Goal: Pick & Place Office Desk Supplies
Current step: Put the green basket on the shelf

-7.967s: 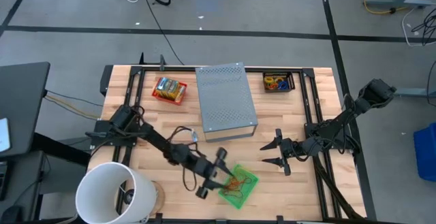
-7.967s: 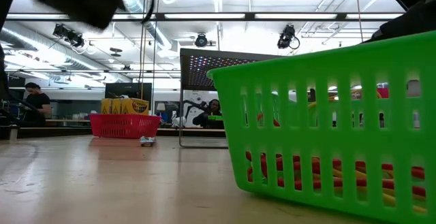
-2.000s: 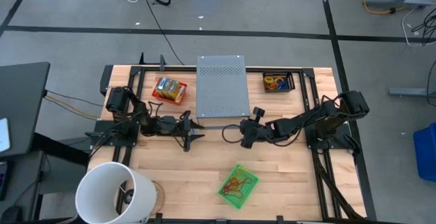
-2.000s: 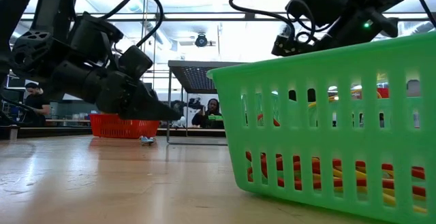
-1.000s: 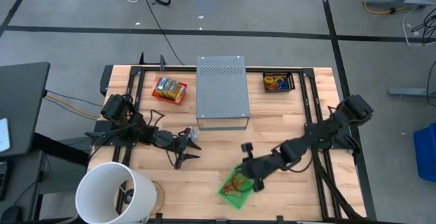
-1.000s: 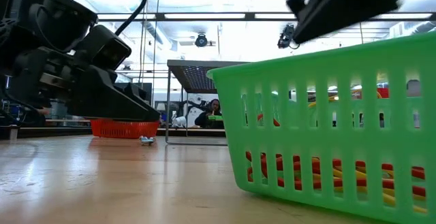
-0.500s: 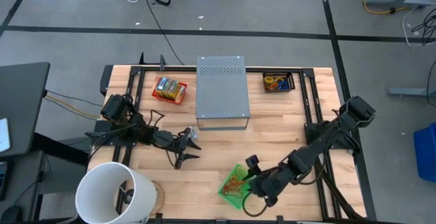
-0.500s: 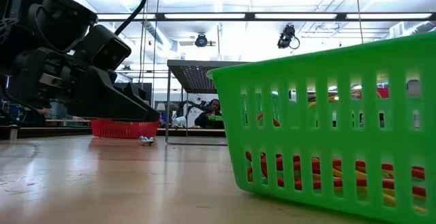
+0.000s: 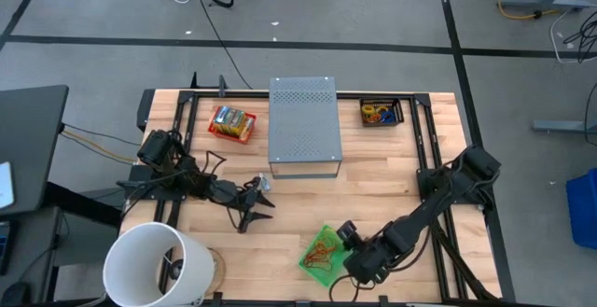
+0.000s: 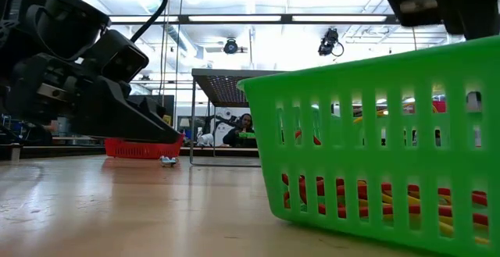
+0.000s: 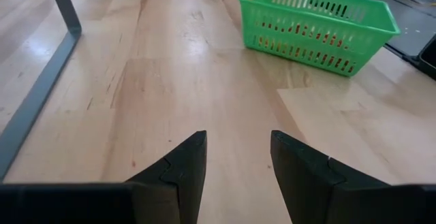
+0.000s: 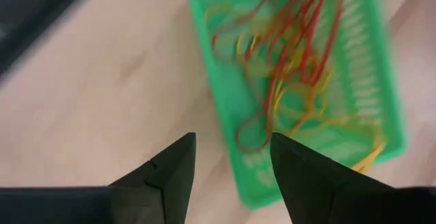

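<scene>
Green basket (image 9: pixel 326 250) holds tangled rubber bands (image 12: pixel 289 81), seemingly red and yellow; both grippers' fingers spread, empty.

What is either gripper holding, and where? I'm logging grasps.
Nothing. Both are open and empty: the left gripper over bare table, the right gripper above the green basket of rubber bands.

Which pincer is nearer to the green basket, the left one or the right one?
The right pincer hovers right beside the green basket. The left pincer waits farther away, over bare table.
</scene>
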`<state>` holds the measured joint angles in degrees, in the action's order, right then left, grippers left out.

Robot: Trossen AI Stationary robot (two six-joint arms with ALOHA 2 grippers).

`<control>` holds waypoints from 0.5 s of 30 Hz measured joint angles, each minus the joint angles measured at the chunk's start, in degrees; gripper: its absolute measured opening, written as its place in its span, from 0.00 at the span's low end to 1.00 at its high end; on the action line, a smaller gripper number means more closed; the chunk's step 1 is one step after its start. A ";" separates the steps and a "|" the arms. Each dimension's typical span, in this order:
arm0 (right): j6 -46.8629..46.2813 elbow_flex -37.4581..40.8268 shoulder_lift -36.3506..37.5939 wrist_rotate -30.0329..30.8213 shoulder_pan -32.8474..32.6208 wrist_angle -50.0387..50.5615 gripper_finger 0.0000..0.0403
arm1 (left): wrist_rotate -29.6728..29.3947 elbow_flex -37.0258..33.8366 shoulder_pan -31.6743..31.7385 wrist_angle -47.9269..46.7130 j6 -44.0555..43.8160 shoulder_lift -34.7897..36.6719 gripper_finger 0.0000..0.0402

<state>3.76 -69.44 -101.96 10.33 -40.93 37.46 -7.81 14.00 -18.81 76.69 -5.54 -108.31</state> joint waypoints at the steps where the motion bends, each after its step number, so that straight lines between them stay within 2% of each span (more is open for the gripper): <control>1: 0.40 -0.04 -0.56 -0.04 0.00 1.13 0.49 | -0.03 0.00 0.01 0.01 -0.02 0.00 0.42; 15: 0.62 -0.25 -2.24 1.34 0.91 0.28 0.48 | -0.11 0.00 0.02 0.04 0.06 0.00 0.42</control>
<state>4.38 -69.69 -104.20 11.67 -40.02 37.75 -7.92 14.00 -18.79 76.73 -5.48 -108.31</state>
